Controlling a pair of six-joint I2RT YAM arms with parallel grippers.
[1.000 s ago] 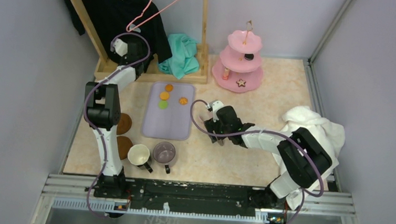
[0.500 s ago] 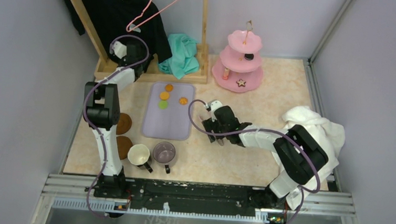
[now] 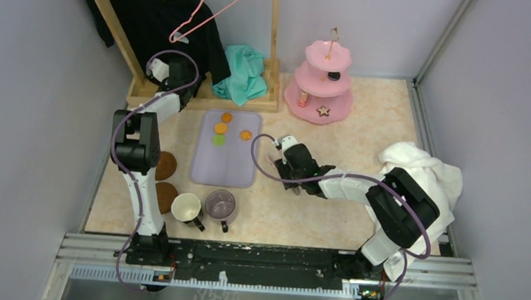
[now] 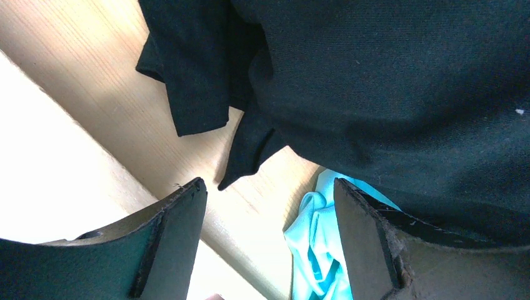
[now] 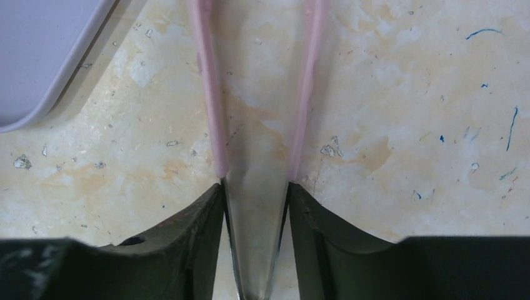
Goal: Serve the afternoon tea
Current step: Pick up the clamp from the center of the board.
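Observation:
Three orange sweets [image 3: 220, 128] and a green one [image 3: 218, 140] lie on a lilac tray [image 3: 230, 167]. The pink three-tier stand [image 3: 322, 83] at the back holds a star cookie [image 3: 322, 111] and a black round [image 3: 333, 76]. A cream mug [image 3: 187, 206] and a purple see-through mug [image 3: 220, 204] stand by two brown coasters [image 3: 165, 165]. My right gripper [image 5: 256, 187] is shut on pink-armed tongs [image 5: 209, 94], low over the table just right of the tray [image 5: 37, 50]. My left gripper [image 4: 269, 187] is open and holds nothing, up against a black garment [image 4: 375, 94].
A wooden rack [image 3: 202, 102] with the hanging black garment [image 3: 159, 15] and a teal cloth [image 3: 243, 74] stands at the back left. A white towel [image 3: 417, 168] lies at the right by my right arm. Walls close in on both sides.
My right gripper's jaws have closed in on the tongs, and the right arm has edged slightly left toward the tray. The left arm has barely moved.

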